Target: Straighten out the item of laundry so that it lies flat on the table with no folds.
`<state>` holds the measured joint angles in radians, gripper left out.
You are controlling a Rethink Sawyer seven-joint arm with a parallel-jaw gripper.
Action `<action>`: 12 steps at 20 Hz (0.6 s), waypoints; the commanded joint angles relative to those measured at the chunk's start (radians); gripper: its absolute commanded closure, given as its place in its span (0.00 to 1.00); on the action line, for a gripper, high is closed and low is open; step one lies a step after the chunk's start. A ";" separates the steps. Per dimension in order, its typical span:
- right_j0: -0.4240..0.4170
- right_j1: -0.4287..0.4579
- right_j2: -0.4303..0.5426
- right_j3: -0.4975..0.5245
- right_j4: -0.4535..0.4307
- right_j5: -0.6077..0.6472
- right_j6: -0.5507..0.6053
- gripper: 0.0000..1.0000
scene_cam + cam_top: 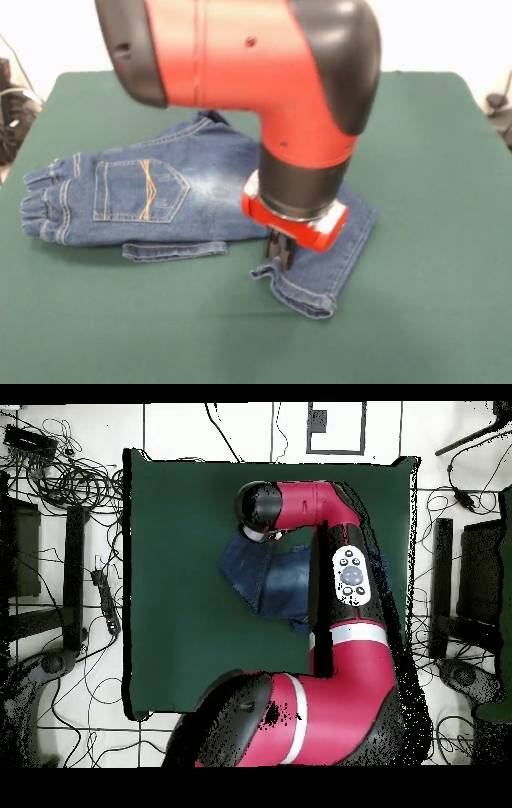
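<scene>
The item of laundry [160, 200], small blue jeans, lies on the green table [432, 240] with its gathered waistband at the left and a back pocket with orange stitching facing up. One leg angles toward the front right and its hem curls up. The other leg's hem shows as a narrow strip under the seat. My gripper [280, 250] stands straight down at the inner edge of the angled leg, its black fingers close together on the denim. From above, the jeans [262, 576] lie crumpled mid-table [170, 584], and my arm's wrist hides the gripper.
My red arm [345, 574] covers the right part of the table in the overhead view and hides part of the jeans. Cables [70, 484] and dark stands [75, 574] lie on the floor around the table.
</scene>
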<state>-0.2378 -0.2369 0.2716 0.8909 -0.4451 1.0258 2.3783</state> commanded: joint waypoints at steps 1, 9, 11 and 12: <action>0.073 -0.034 -0.051 0.140 0.079 0.131 0.199 1.00; 0.121 -0.081 -0.130 0.217 0.189 0.146 0.305 1.00; 0.130 -0.095 -0.148 0.241 0.213 0.151 0.303 1.00; 0.138 -0.100 -0.159 0.254 0.224 0.152 0.310 1.00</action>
<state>-0.1514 -0.3179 0.1595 0.9614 -0.3008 1.0703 2.3881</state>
